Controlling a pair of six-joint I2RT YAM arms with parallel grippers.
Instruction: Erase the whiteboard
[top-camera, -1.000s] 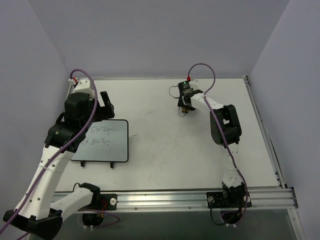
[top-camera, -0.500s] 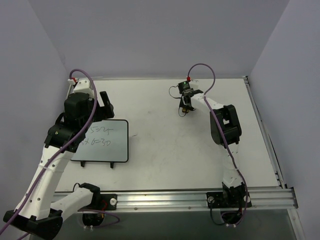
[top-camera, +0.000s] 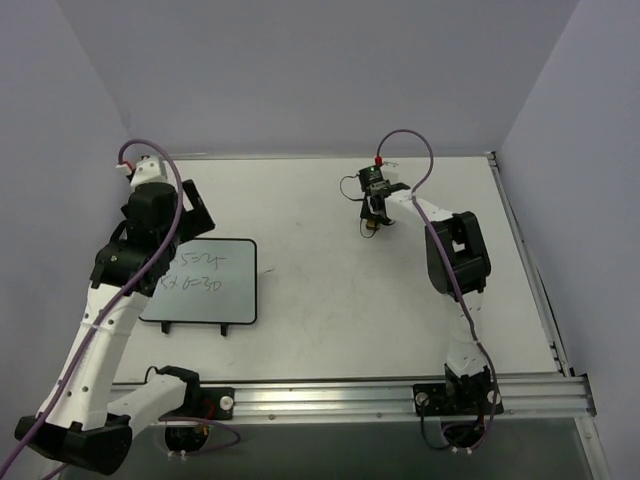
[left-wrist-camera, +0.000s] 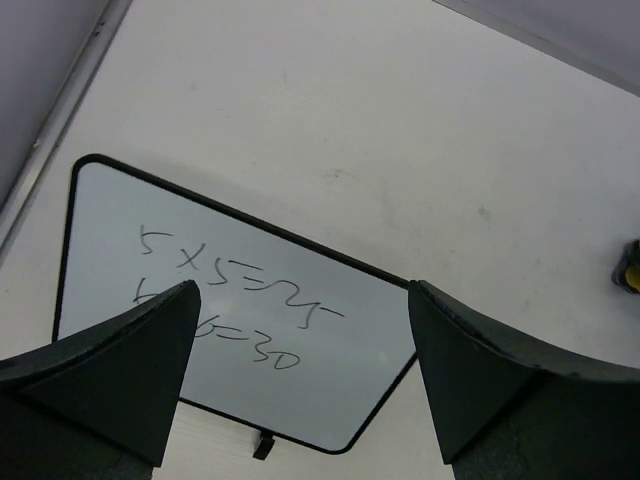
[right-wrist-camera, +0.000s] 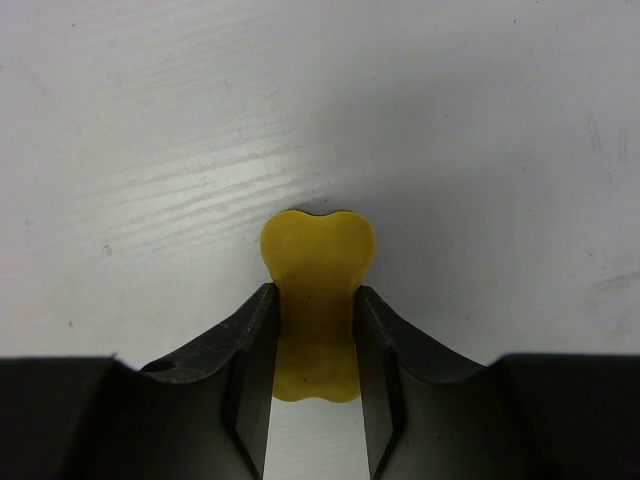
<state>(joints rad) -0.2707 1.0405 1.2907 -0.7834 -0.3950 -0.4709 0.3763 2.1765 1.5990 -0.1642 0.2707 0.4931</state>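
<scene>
The whiteboard (top-camera: 210, 285) is lying flat on the left side of the table (top-camera: 340, 300), showing handwritten sums. The left gripper (left-wrist-camera: 300, 300) is hovering above it, jaws spread wide. Well apart, toward the far middle, the right gripper (right-wrist-camera: 315, 295) is pinching a small yellow block (right-wrist-camera: 318, 245) between its jaws.

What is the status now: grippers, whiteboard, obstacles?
Right gripper shut on yellow block. Left gripper open above whiteboard. Handwriting not yet erased. No obstacle seen on it.
</scene>
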